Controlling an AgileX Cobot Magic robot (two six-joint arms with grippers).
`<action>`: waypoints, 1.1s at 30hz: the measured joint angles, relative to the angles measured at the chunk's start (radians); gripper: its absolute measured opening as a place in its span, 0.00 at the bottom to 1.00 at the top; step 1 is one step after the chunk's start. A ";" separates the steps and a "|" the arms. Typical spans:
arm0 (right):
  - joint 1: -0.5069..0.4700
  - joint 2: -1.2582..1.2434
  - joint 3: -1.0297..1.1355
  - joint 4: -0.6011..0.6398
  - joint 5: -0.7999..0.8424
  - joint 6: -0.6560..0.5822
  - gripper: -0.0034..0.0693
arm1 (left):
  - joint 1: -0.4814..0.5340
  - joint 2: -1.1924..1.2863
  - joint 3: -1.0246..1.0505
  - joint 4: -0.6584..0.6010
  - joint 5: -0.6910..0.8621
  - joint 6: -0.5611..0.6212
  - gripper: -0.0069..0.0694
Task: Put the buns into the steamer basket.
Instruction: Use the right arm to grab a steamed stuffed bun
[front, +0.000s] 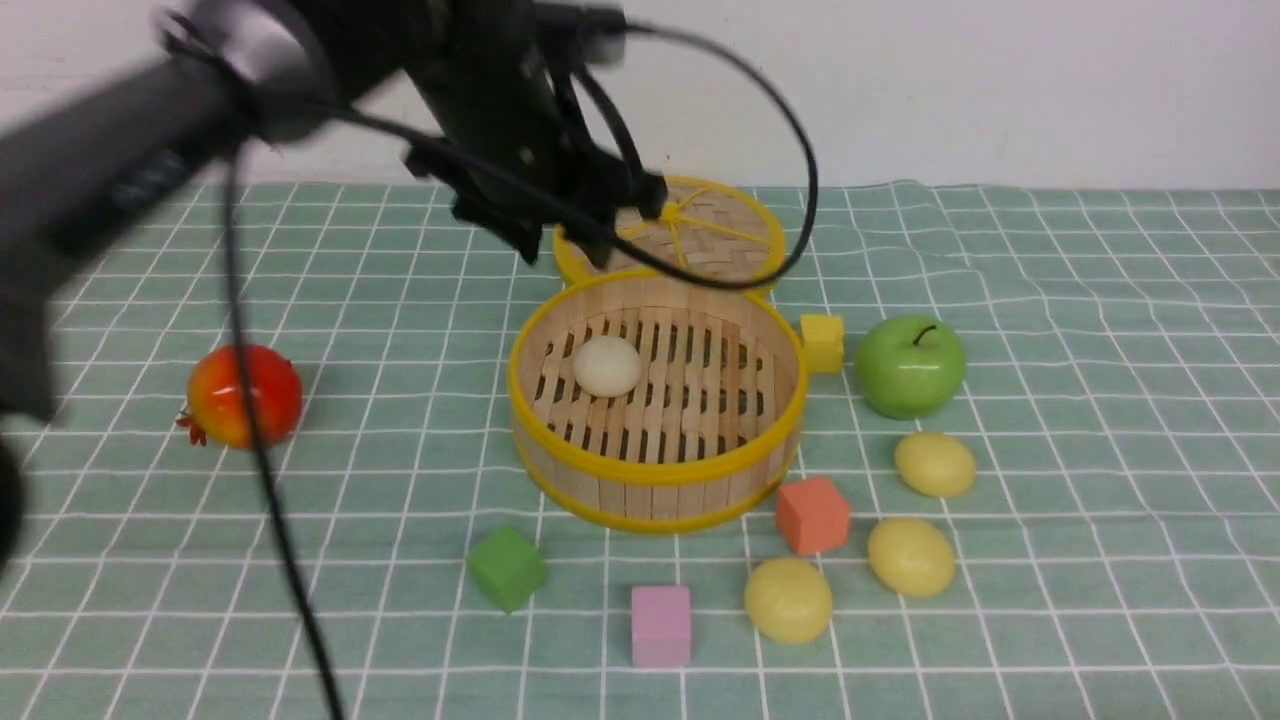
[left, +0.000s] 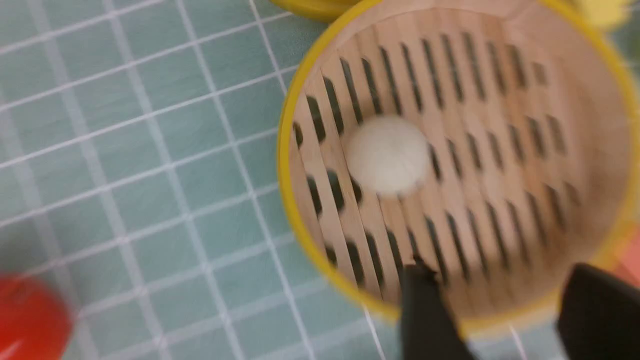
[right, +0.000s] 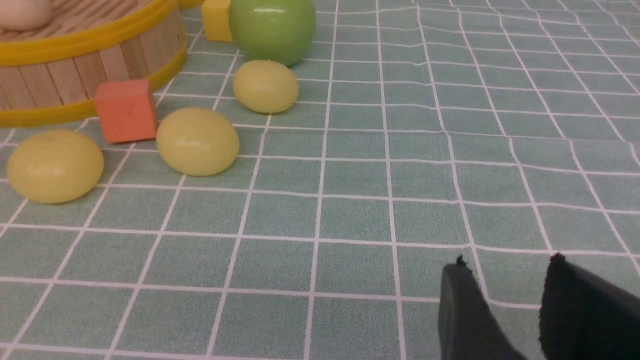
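Front view: off-white bun (front: 607, 365) lies below left pincer (front: 565, 250).

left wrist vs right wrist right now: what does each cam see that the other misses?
Left wrist only: the steamer basket's slatted floor, a blurred red fruit, the open left gripper. Right wrist only: three pale yellow buns on the cloth, the green apple, the basket's outer wall, the right gripper. Both: the basket, the off-white bun inside it, the checked cloth.

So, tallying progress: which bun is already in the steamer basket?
The off-white bun, lying on the steamer basket floor; the three pale yellow buns sit outside it.
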 joint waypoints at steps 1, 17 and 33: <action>0.000 0.000 0.000 0.000 0.000 0.000 0.38 | -0.007 -0.041 0.010 0.003 0.023 0.000 0.43; 0.000 0.000 0.000 0.000 0.000 0.000 0.38 | -0.048 -0.905 1.067 -0.136 -0.450 0.014 0.07; 0.000 0.000 0.005 0.044 -0.045 0.033 0.38 | -0.048 -1.381 1.745 -0.336 -1.149 0.178 0.07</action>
